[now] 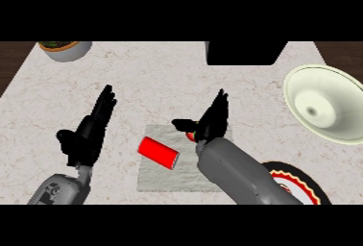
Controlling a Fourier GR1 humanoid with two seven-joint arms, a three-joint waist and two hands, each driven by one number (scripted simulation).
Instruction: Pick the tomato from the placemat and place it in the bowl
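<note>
Your right hand (211, 119) is over the upper right corner of the grey placemat (170, 180), its fingers (219, 100) stretched straight and pointing away from you, the thumb set out to the left. The tomato (190, 137) shows only as a small red sliver just below that thumb, near the placemat's far edge, right of its middle, mostly hidden by the hand and wrist; you cannot tell from here whether the hand touches it, and nothing is curled round it. A red can (159, 153) lies tilted on the placemat to the left of the tomato, apart from both hands. Your left hand (86, 137) is off the placemat's left side, over bare bench (152, 81), fingers straight and pointing up the view, thumb out to the left, holding nothing. The bowl (327, 103), cream-coloured, sits at the right side of the bench, well apart from the tomato and to the upper right of your right hand. Below your right forearm, at the lower right, a round plate (301, 185) with a dark rim and red and yellow pattern is partly covered by the arm. A grey pot with a plant (65, 49) stands at the far left corner, and a black box (245, 53) sits at the far edge, right of centre.
</note>
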